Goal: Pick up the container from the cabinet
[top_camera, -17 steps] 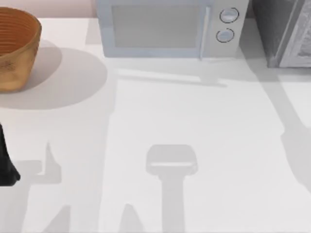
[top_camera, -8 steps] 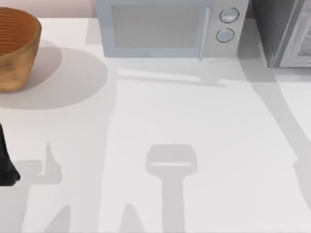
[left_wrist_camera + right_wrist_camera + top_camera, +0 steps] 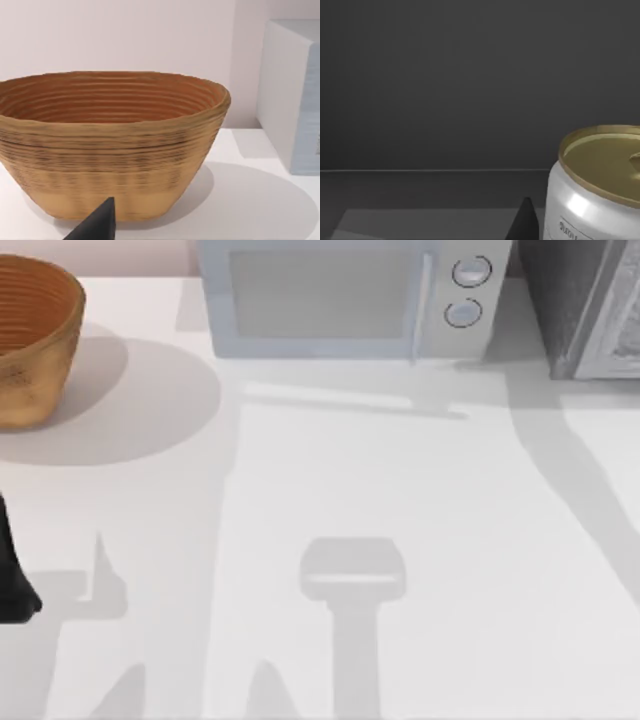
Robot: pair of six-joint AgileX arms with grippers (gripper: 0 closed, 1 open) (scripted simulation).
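**Right gripper inside the cabinet beside the can**

Jaws first: on either arm I cannot tell whether they are spread or pressed together, since each wrist view shows just one dark fingertip. My right gripper's fingertip (image 3: 524, 222) rises near a white can with a gold lid (image 3: 597, 187), which stands upright on the dark floor of the cabinet interior (image 3: 445, 90). The tip is just beside the can's white wall; whether they touch I cannot tell. Small dark print runs along the lower part of the can, too small to read.

From above, the grey cabinet (image 3: 585, 305) stands at the far right corner of the white table (image 3: 400, 490), next to a pale microwave (image 3: 345, 295) with two round dials, set along the far edge. A long shadow stretches from the cabinet across the table's right side.

My left arm (image 3: 12, 575) sits parked at the table's left edge, a dark shape low on that side. Its fingertip (image 3: 97, 224) points toward a woven basket (image 3: 112, 145), brown and ribbed, which rests upright at the far left corner of the table, well apart from the cabinet.
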